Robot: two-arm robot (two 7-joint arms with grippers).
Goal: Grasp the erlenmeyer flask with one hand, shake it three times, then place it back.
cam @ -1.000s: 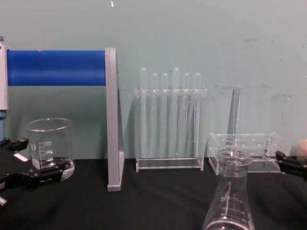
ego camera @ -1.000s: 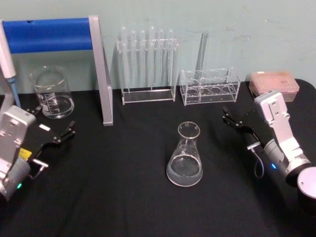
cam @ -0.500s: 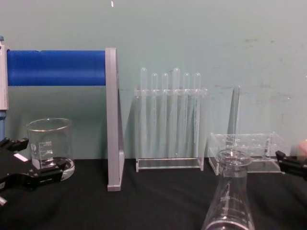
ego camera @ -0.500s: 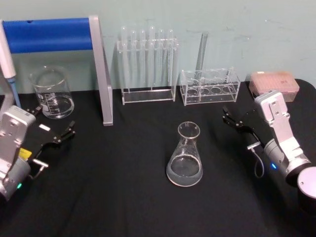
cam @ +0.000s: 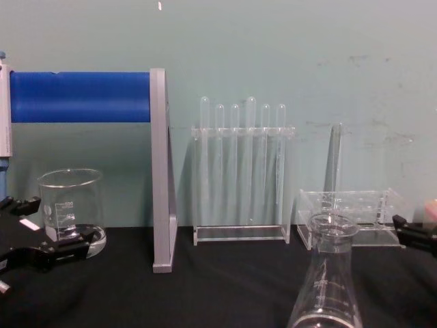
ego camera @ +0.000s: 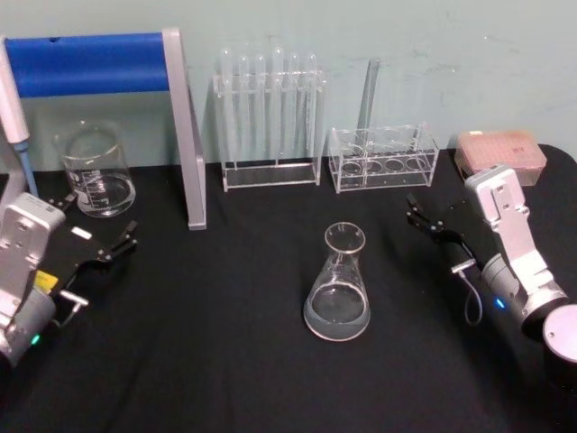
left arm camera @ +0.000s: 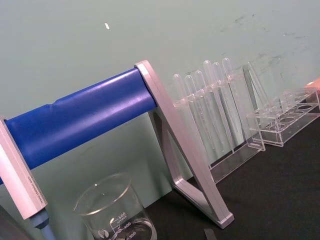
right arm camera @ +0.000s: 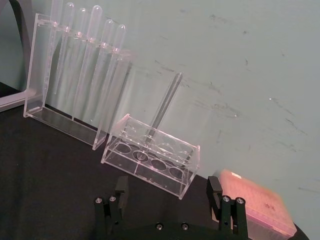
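Glass erlenmeyer flask (ego camera: 338, 298) stands upright in the lower middle of the head picture, on the black table (ego camera: 216, 352), with some clear liquid in its bottom. My right gripper (ego camera: 431, 219) waits at the right, fingers spread apart, well away from it. My left gripper (ego camera: 95, 236) sits at the far left, also spread wide, near the beaker (ego camera: 95, 171).
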